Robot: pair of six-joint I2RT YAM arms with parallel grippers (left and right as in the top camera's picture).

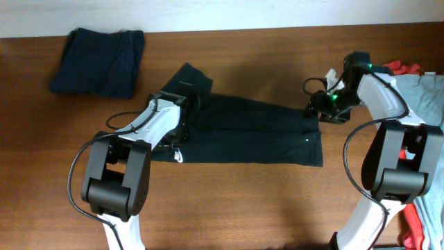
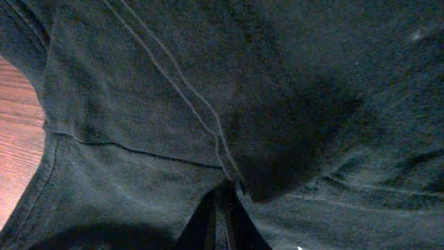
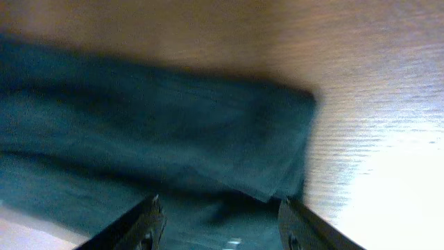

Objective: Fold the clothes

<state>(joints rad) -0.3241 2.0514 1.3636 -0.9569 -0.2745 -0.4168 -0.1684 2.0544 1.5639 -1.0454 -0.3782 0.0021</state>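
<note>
The black T-shirt (image 1: 250,132) lies folded lengthwise across the middle of the table, a small white mark near its right end. My left gripper (image 1: 182,104) is at the shirt's left end by the sleeve; in the left wrist view its fingers (image 2: 223,208) are shut on a fold of the dark fabric (image 2: 208,104) at a seam. My right gripper (image 1: 320,105) is at the shirt's right end; in the right wrist view its fingers (image 3: 220,215) are partly open over the folded edge of the shirt (image 3: 173,132), holding nothing.
A folded navy garment (image 1: 98,61) lies at the back left. A light grey-blue garment (image 1: 427,90) and red ones (image 1: 415,226) are piled at the right edge. Bare wood table (image 1: 243,201) lies in front of the shirt.
</note>
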